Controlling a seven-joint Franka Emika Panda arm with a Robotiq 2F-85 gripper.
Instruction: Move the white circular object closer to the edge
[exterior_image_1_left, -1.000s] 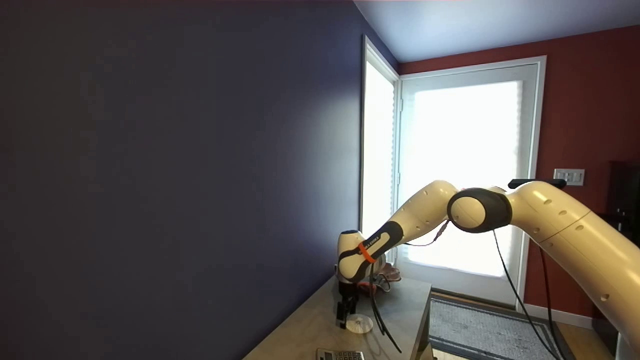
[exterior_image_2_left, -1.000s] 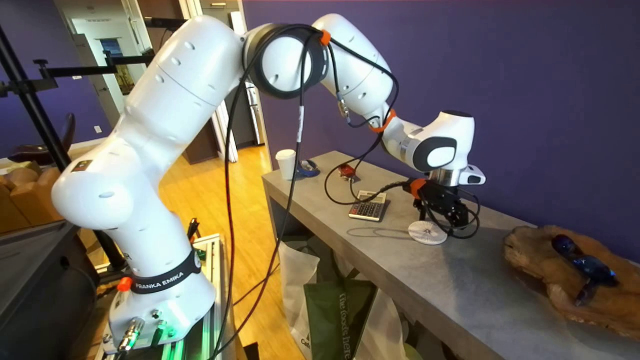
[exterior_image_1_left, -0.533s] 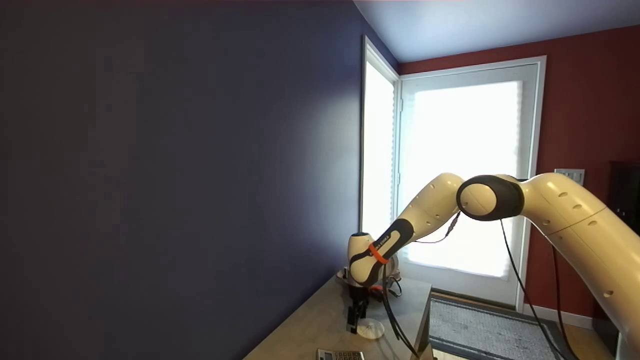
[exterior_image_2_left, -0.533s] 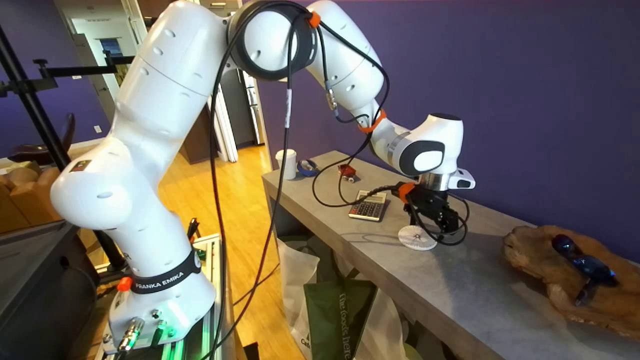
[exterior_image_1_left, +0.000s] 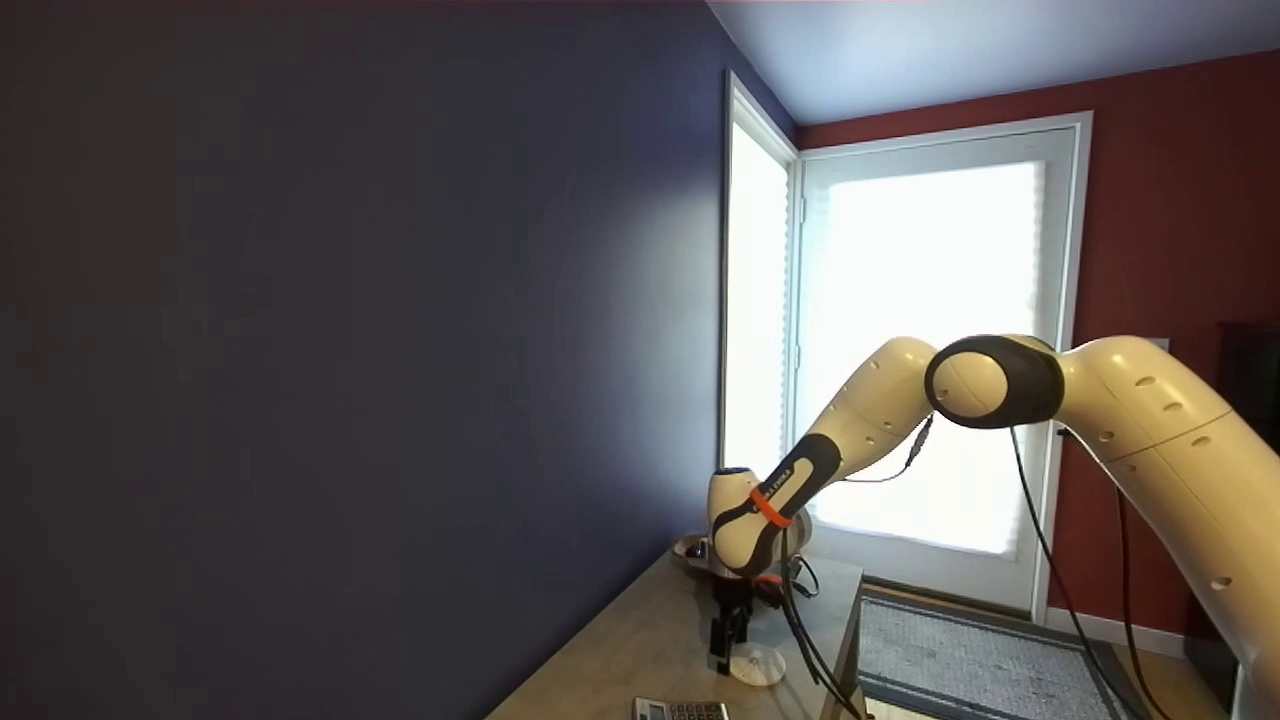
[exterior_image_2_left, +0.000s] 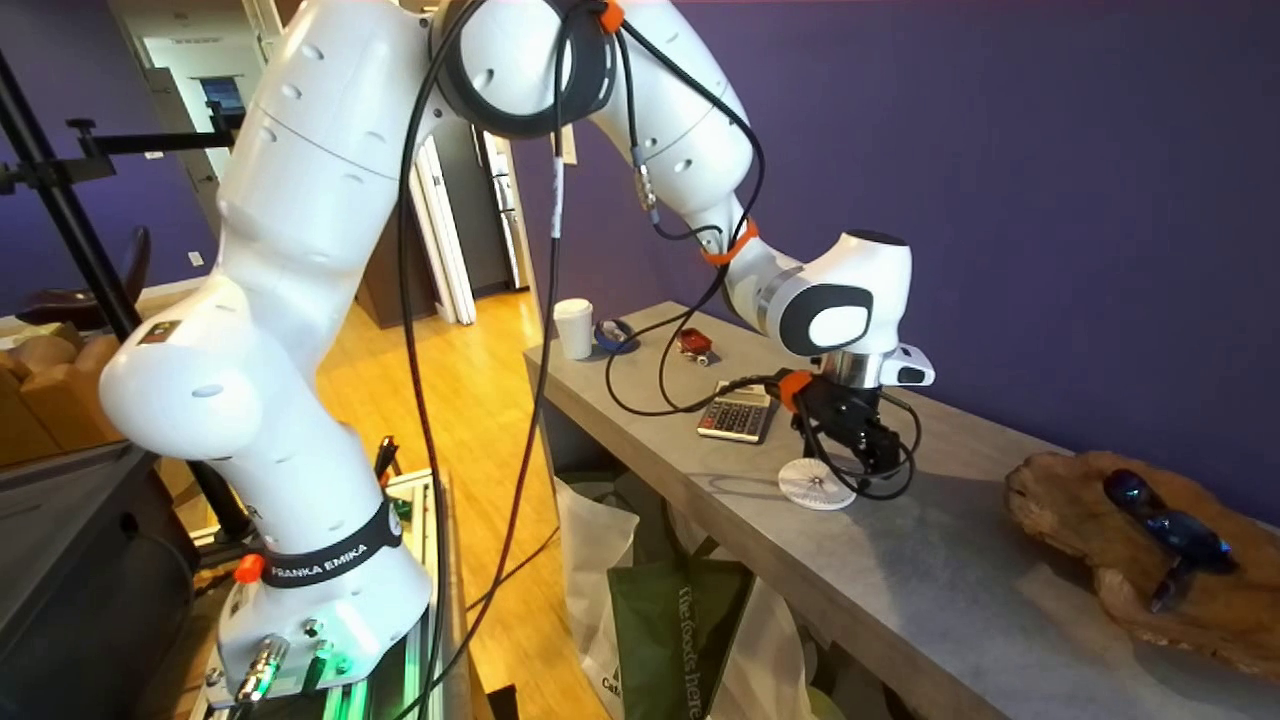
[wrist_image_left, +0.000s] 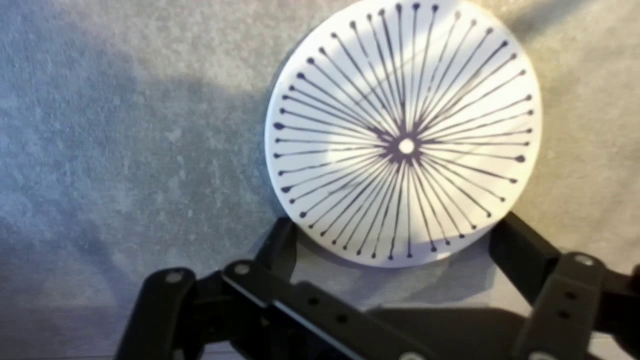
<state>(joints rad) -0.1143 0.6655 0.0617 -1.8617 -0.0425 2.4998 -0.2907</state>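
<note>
Purple wall: it is filling the left half of an exterior view.
Counter: it is running along the wall, from the centre of an exterior view to its lower right.
White door: it is standing right of centre in an exterior view.
Robot arm: it is arching across the top of an exterior view, its wrist hanging over the counter.
Green bag: it is sitting below the counter, at the bottom centre of an exterior view.
Piece of wood: it is lying on the counter at the far right.
Claw: in the wrist view its fingers are standing wide apart, and it is gripping nothing.
Calculator: it is lying on the counter near the centre of an exterior view.
White cup: it is standing upright on the counter, left of centre.
Sunglasses: they are resting on the piece of wood.
White disc: it is lying flat on the counter, below and right of centre in both exterior views, nearer the open edge than the wall. In the wrist view it is filling the upper middle, and its rim is seemingly touching the fingertips at lower left and lower right.
Red thing: it is sitting on the counter, too small to name.
</note>
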